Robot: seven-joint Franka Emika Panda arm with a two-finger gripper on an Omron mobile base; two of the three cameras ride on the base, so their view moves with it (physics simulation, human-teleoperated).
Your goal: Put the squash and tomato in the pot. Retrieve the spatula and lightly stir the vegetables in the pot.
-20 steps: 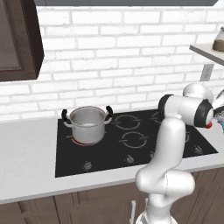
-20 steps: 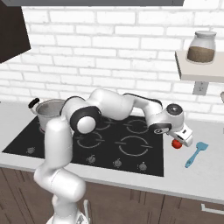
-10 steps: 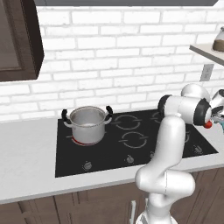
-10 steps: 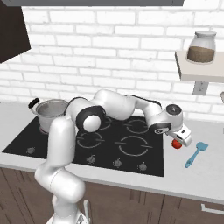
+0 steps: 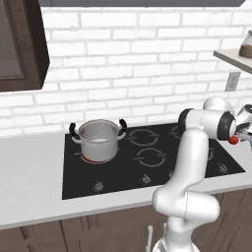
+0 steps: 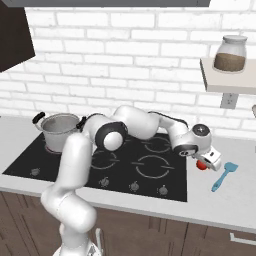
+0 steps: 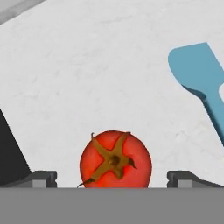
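Note:
The red tomato (image 7: pixel 115 159) lies on the white counter just right of the cooktop, also seen as a small red ball (image 6: pixel 201 165) (image 5: pixel 234 140). My gripper (image 7: pixel 115 179) hangs right over it, open, one fingertip on each side and a gap to both. In the base views the gripper (image 6: pixel 208 159) (image 5: pixel 242 132) is low at the cooktop's right edge. The teal-blue spatula (image 7: pixel 203 83) (image 6: pixel 224 176) lies flat on the counter just beyond the tomato. The steel pot (image 5: pixel 98 140) (image 6: pixel 60 130) stands on the cooktop's rear left burner, far from the hand. The squash is out of view.
The black cooktop (image 6: pixel 125 167) fills the counter between pot and hand. A shelf with a glass jar (image 6: pixel 230 52) hangs above the right counter, with a wall outlet (image 6: pixel 228 100) below it. A dark cabinet (image 5: pixel 19 44) hangs at upper left.
The hand has moved slightly right and down over the tomato. The jaws stayed open; tomato, spatula and pot have not moved.

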